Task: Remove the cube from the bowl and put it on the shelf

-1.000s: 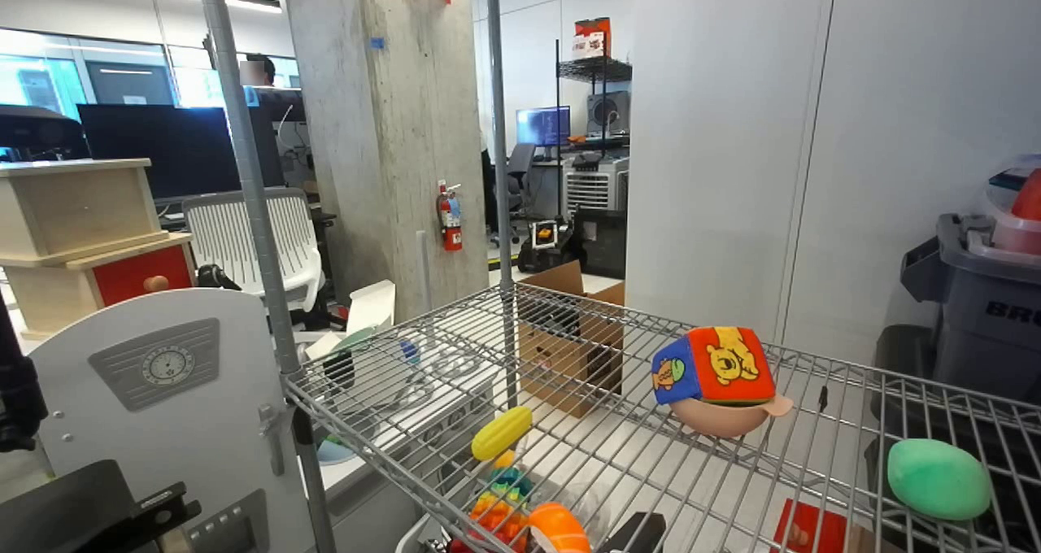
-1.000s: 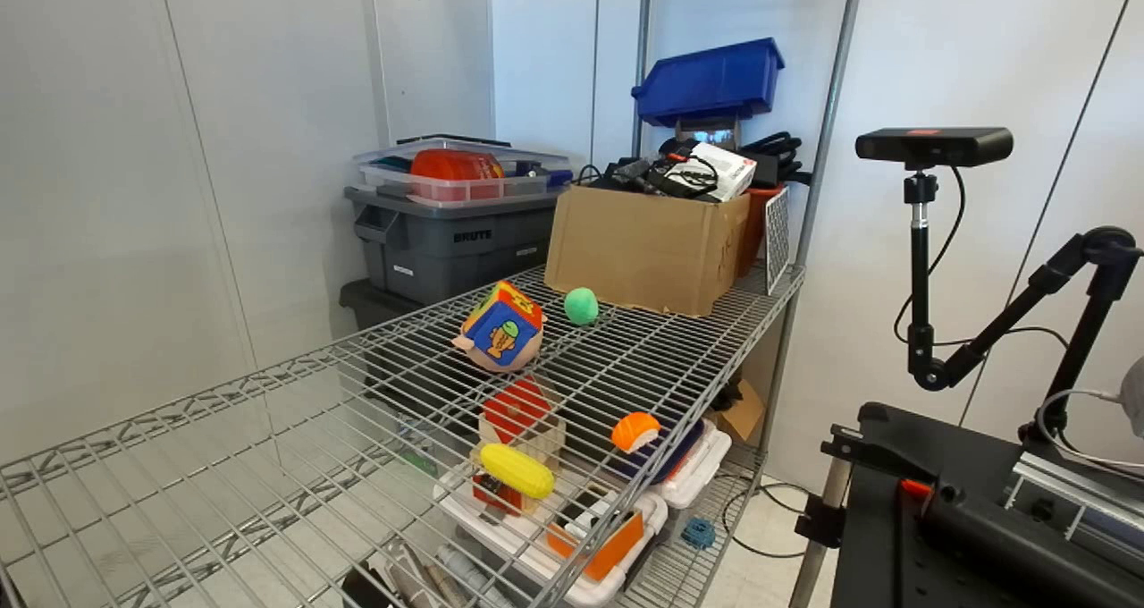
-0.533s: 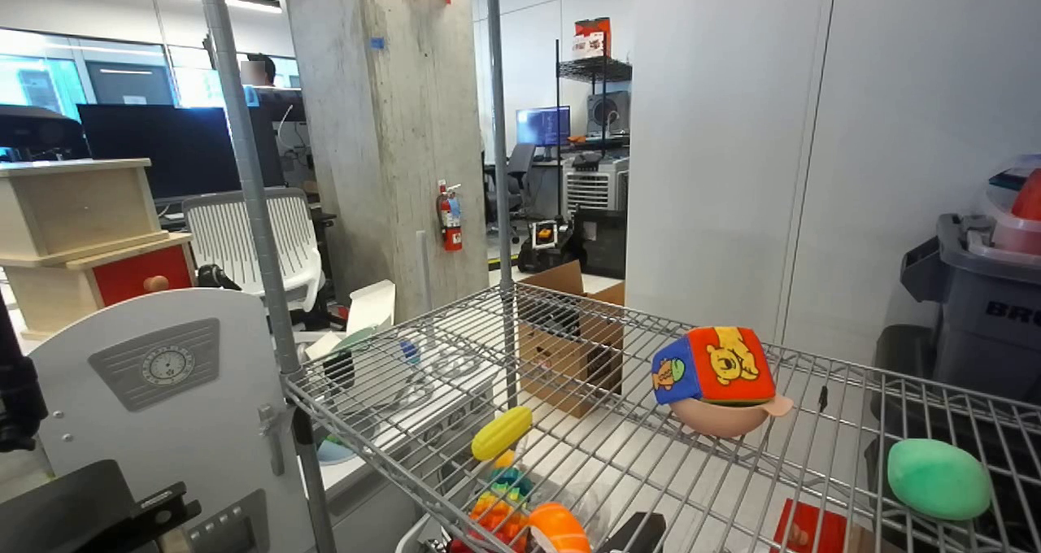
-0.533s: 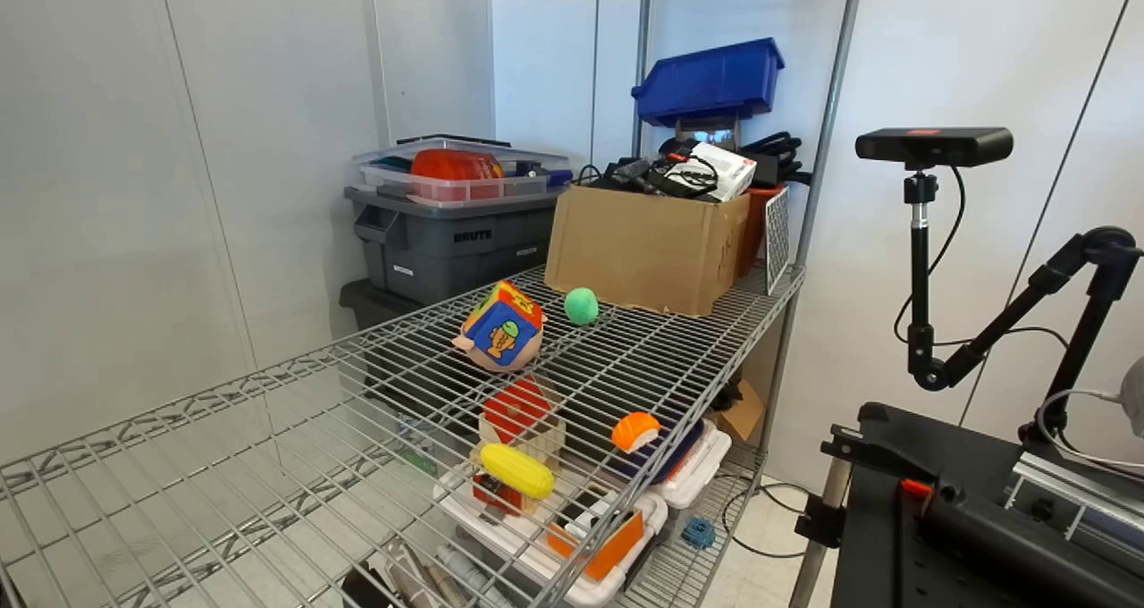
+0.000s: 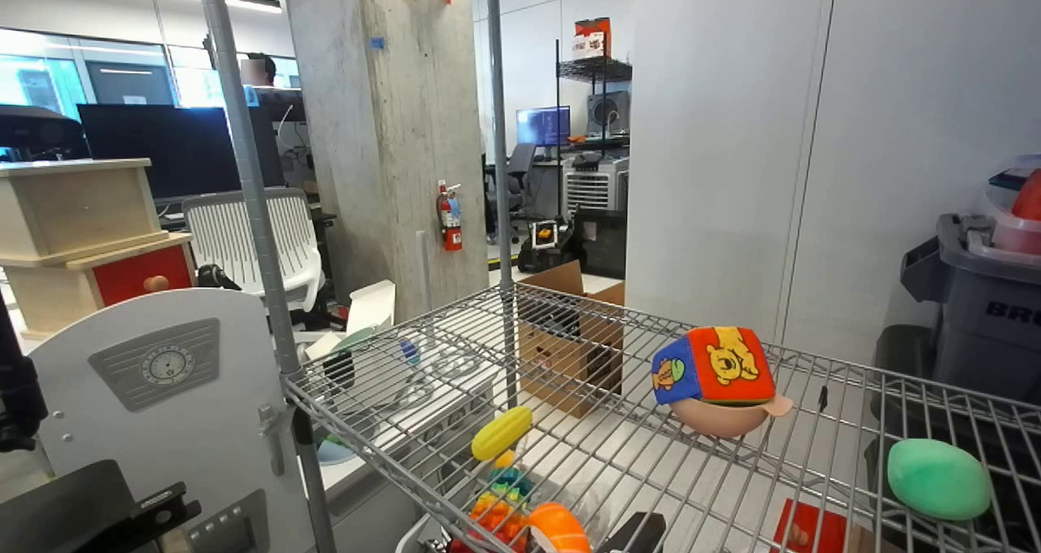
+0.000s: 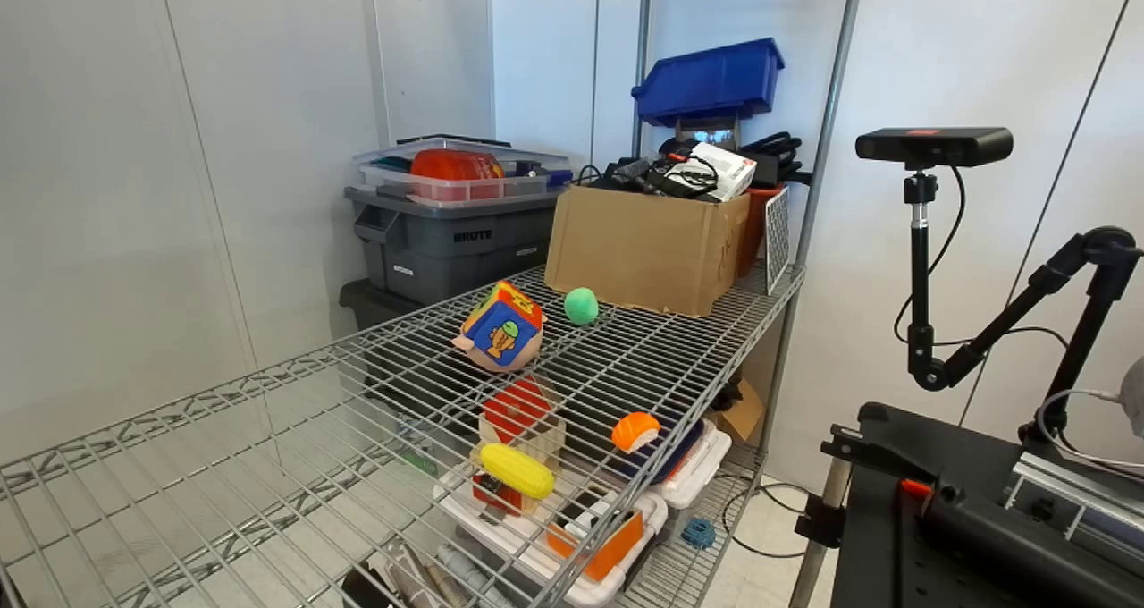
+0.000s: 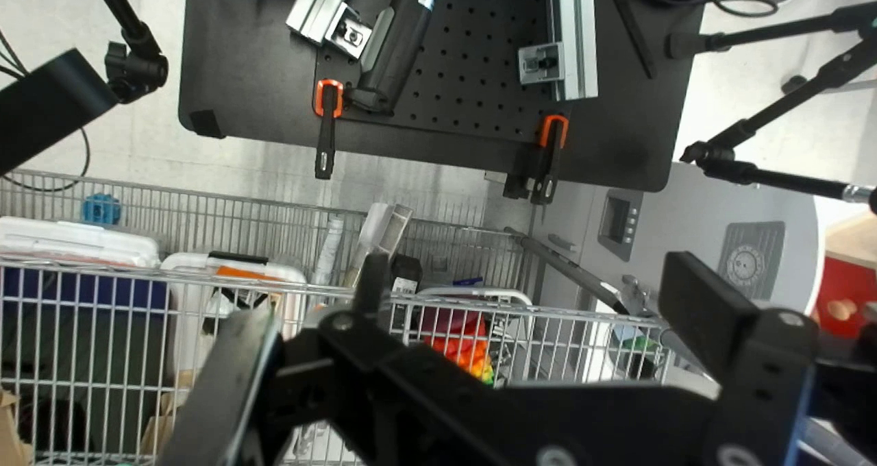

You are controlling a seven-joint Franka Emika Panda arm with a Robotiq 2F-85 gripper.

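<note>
The cube (image 5: 717, 367) sits tilted in the bowl (image 5: 720, 420), its red face with a yellow bear and its blue face with a brown-and-green figure standing above the rim. How deep its lowest corner reaches is hidden by the bowl's wall, so I can't fairly say. The salmon-pink bowl rests on the shelf (image 5: 370, 446), a chrome wire grid, close to its far, wall-side edge in both exterior views. In an exterior view the green lump (image 5: 939, 478) lies to the right and nearer, well apart from the bowl; to the left, also nearer, is the yellow toy (image 5: 502, 433), with the orange toy (image 5: 561, 529) close to the near edge. In an exterior view a cardboard box (image 6: 639, 249) stands at the shelf's far end, a blue bin (image 6: 710, 80) above it, and a grey tote (image 6: 447, 255) stands left of the box. The gripper (image 7: 529, 284) shows in the wrist view with its jaws wide apart, dark and blurred in the near part, the shelf's wires behind them. A black table (image 7: 253, 68) lies on the far side, two orange-and-black clamps (image 7: 327, 133) on its edge.
</note>
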